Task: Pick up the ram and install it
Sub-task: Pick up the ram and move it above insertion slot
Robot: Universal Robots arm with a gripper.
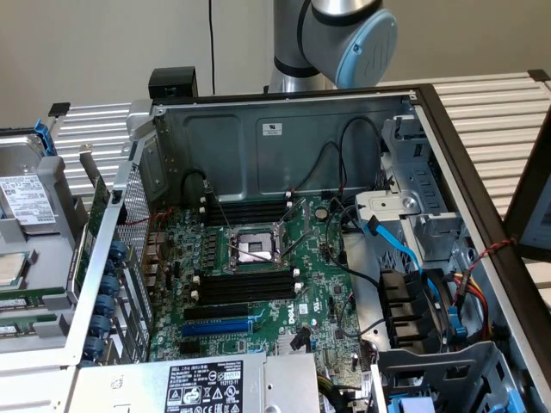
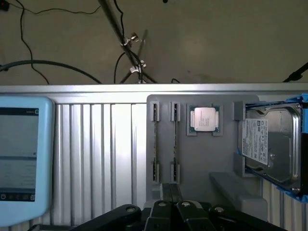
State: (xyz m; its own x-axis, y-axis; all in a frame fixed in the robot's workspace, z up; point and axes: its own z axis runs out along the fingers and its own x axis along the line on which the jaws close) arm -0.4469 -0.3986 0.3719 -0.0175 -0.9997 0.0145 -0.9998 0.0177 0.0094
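Starting with the wrist view, a pale-blue, round-cornered screen device (image 2: 19,154) lies on the ribbed aluminium tabletop (image 2: 96,144), which runs on under a flat grey plastic parts tray (image 2: 221,159). Two long, thin green ram sticks (image 2: 155,144) stand on edge in the tray's clips, side by side but apart, and neither is lifted. Beside them sits a square, silver-capped processor chip (image 2: 204,119), and beyond it a silver hard drive in a blue bracket (image 2: 272,144).

The black claw (image 2: 171,207) hovers at the tray's edge by the sticks' ends and holds nothing that I can see. Whether it is open or closed cannot be told.

In the exterior view the tray lies at the exterior view's left of the open grey steel computer case (image 1: 258,155). The long black memory slots (image 1: 245,288) on its green motherboard look empty.

The step in hand appears to be the reach for a stick. To do it well, I judge the claw should centre over one stick only, midway between its end clips and clear of its neighbour. It should come down square, grip the flat faces and draw straight up, so the board neither binds nor bends.
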